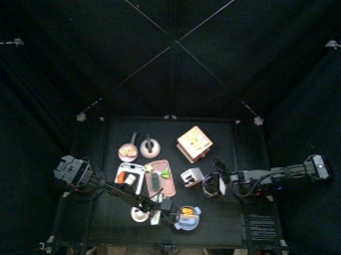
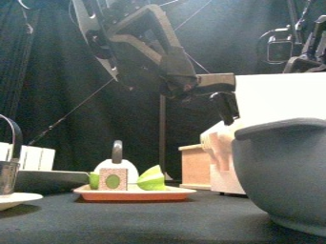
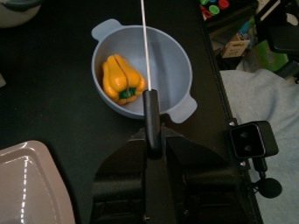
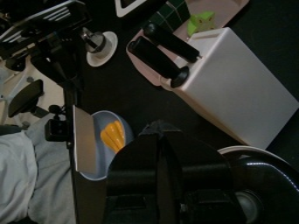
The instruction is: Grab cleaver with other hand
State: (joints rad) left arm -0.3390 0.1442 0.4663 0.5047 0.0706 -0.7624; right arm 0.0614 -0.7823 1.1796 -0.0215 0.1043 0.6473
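— Where is the cleaver (image 3: 145,79)?

— In the left gripper (image 3: 152,144); its two black jaws are squeezed on the black handle, one on each side.

— Which way does it point?

— Straight out from the jaws, in line with the arm; the handle end is in the grip and the blade runs away from it. The blade hangs in the air over the bowl (image 3: 176,52); it goes across the whole bowl and its tip is past the far rim.

— Is the blade flat or on its edge?

— From the left wrist you see only its thin edge, like a bright line; from the right wrist you see the wide flat side, grey and shaped like a box lid; so the flat side faces the right arm.

— And the right gripper (image 4: 162,138)?

— It is closed up tight; I see nothing in it. It is apart from the cleaver and does not touch it; it sits beside the white box (image 4: 233,79), on the right of the table.

— What is the bowl like?

— Round, smooth, pale blue-grey, with a little ear on each side; a shiny yellow pepper (image 3: 121,77) lies inside, just under the blade, to one side of it.

— Anything else close by?

— A pale pink board (image 3: 24,175) with a round corner lies flat on the black table, near the left gripper.
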